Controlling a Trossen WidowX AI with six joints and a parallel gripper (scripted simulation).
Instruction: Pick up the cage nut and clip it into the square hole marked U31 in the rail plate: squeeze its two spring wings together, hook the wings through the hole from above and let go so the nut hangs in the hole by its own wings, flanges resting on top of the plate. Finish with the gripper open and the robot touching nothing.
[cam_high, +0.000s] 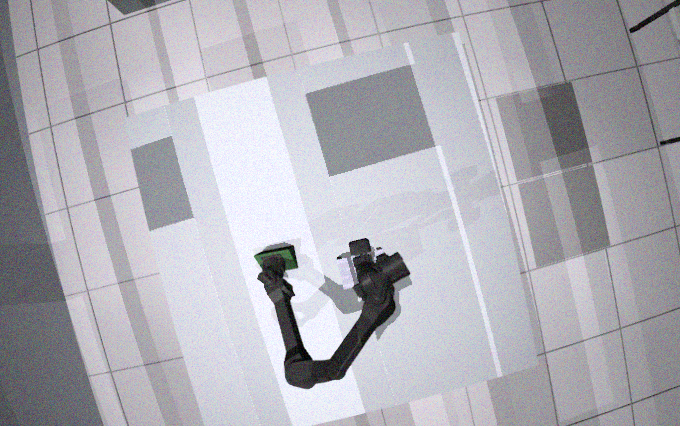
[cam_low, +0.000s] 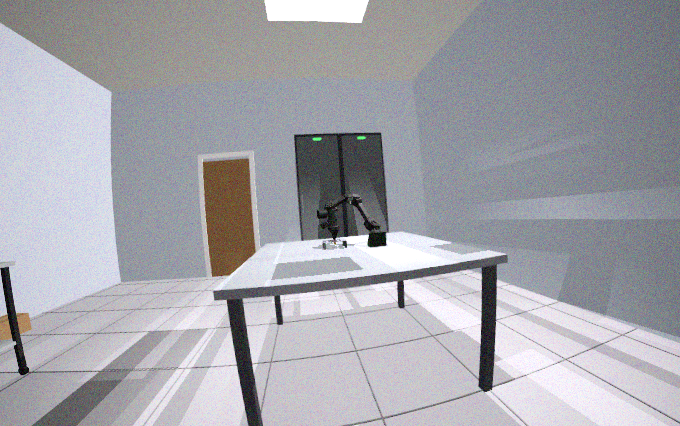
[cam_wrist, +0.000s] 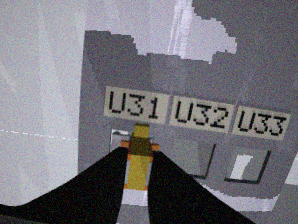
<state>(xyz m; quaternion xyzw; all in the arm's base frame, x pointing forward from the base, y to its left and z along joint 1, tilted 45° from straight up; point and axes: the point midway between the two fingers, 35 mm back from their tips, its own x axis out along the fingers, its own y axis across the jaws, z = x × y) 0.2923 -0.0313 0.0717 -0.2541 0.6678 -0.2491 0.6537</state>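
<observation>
We've got the gripper (cam_high: 363, 263) (cam_low: 334, 237) (cam_wrist: 137, 159) pinched on the nut (cam_wrist: 138, 172), over the plate (cam_high: 346, 273) (cam_low: 341, 244) (cam_wrist: 95, 100). Fingers block most of the U31 hole (cam_wrist: 115, 140); nut looks over or just entering it, seating depth unclear. We see the U32 hole (cam_wrist: 194, 157) at 3 o'clock, U33 hole (cam_wrist: 246, 167) beyond. Top view: green block (cam_high: 290, 256) (cam_low: 376, 238) at 9 o'clock.

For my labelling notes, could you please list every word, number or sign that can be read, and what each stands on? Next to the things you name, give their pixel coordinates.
"U31": pale label (cam_wrist: 136, 105) on the rail plate (cam_wrist: 105, 65).
"U32": pale label (cam_wrist: 201, 113) beside it, same plate.
"U33": pale label (cam_wrist: 262, 123) at the row's end, same plate.
No other text is readable in any view.
</observation>
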